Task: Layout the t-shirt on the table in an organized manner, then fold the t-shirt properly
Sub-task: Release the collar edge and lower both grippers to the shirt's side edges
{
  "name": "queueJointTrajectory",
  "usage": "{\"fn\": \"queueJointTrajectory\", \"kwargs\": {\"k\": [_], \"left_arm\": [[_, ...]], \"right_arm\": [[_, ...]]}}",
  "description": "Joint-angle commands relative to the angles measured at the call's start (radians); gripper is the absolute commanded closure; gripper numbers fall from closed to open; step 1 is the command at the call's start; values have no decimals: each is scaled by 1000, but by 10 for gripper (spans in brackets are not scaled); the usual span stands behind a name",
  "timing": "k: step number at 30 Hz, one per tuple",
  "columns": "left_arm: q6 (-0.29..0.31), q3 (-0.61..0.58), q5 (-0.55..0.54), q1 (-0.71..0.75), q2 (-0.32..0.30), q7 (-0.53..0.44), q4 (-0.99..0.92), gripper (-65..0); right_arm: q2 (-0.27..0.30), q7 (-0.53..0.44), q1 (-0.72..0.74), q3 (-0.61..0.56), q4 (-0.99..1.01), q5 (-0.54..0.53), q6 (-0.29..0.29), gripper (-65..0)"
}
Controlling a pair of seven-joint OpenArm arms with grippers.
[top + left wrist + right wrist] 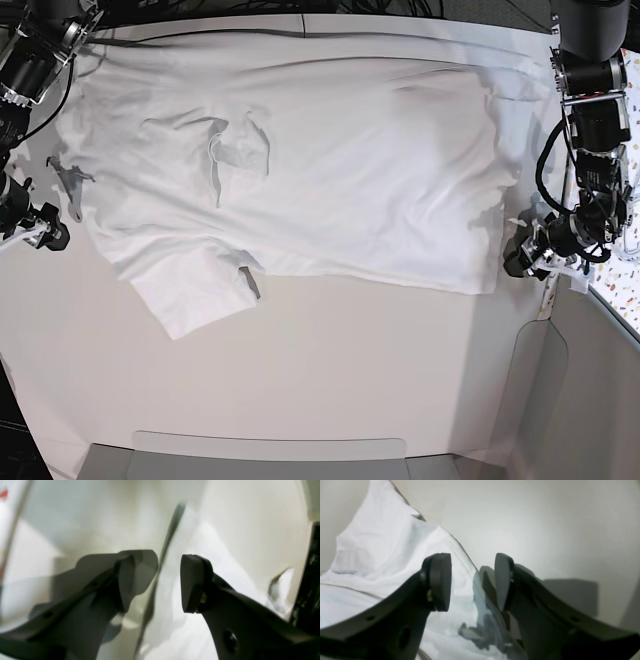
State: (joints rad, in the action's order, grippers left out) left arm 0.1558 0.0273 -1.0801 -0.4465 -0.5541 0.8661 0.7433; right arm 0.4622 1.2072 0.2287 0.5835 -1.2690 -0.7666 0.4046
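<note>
T-shirt point(330, 170) lies spread across the far half of the bench point(340, 370), white and wrinkled, its body running from side to side in the base view. We see one short sleeve point(195, 290) sticking out toward the near edge on that view's left, and a small fold of cloth turned back near the collar area. The near half of the bench is bare off-white surface, and we find no containers in any view. Our left claw point(169, 581) sits at the base view's right, just past the shirt's edge there; in the left wrist view its two dark pads stand well apart with nothing between them, so it is released, and below the gap we see the shirt's white cloth meeting the bench along a dark hem line. Our right claw point(473, 581) sits at the base view's left, beside the shirt's other end; in the right wrist view its pads also stand apart with an empty gap, so it too is released and grips nothing. Under that claw the shirt's edge runs across the picture, cloth to one side and bare bench to the other. Neither claw's tips touch the cloth.
</note>
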Motion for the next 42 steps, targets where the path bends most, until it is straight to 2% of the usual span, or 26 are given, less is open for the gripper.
{"fn": "queueJointTrajectory", "kwargs": {"k": [1, 5, 11, 16, 27, 30, 33, 37, 40, 42], "left_arm": [[-3, 9, 4, -2, -17, -25, 3, -296], [-3, 9, -1, 24, -5, -48, 0, -296], [-3, 1, 4, 51, 78, -41, 0, -296], [-2, 1, 4, 47, 138, 8, 2, -296], [0, -2, 5, 31, 138, 9, 2, -290], [40, -2, 7, 33, 138, 9, 2, -208], [58, -2, 7, 38, 136, -3, -1, 0], [60, 0, 42, 39, 138, -5, -1, -13], [60, 0, 70, 39, 139, -5, -1, 0], [60, 0, 73, 39, 139, -5, -1, 0]], "right_arm": [[28, -19, 19, 5, -18, -18, 14, -280], [28, -19, 19, 6, -21, -18, 15, -280], [11, -19, 19, 6, -21, -20, 15, -280], [10, -19, 16, 6, -21, -20, 15, -280], [7, -19, 10, 5, -18, -20, 17, -280], [5, -19, 10, 5, -18, -20, 17, -280], [5, -19, 18, 3, -15, -20, 17, -282], [5, -20, 59, 3, 1, -17, 17, -282], [13, -19, 105, 2, 61, -17, 18, -282], [14, -17, 145, 0, 136, -17, 55, -283]]}}
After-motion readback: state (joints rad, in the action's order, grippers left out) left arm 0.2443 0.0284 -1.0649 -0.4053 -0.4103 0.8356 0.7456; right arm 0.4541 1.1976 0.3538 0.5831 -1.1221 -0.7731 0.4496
